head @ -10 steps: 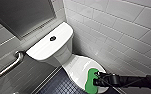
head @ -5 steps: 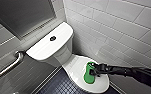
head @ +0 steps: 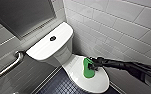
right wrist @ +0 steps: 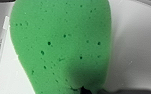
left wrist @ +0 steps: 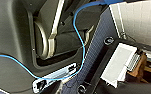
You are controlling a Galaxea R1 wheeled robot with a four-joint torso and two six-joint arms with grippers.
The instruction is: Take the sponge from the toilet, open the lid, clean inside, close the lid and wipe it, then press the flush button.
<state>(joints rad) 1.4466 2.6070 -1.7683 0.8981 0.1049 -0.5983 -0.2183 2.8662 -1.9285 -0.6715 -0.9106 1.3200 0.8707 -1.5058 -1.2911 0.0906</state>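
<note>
1. One gripper, the right, reached in from the right over the toilet. Its fingers seemed to pinch the sponge at its right edge, though the contact itself was hard to make out.
2. The sponge rested on the closed lid, right of the lid's middle, with its far end pointing toward the tank.
3. The flush button sat in the middle of the tank top, well apart from the gripper and to its far left.
4. Slipping looked the likeliest trouble. A hold on only the edge of a soft pad could give way, and the smooth, sloping lid would let the sponge slide down to the floor.
5. Pressing down too hard could fold the sponge, so that the fingers rather than the pad scraped the lid.
6. The arm ran close beside the tiled wall on the right, so a wide sweep that way could knock it against the tiles.
7. With the lid down, any lift of it would need a clear rim; the sponge lay near that right rim.
</note>
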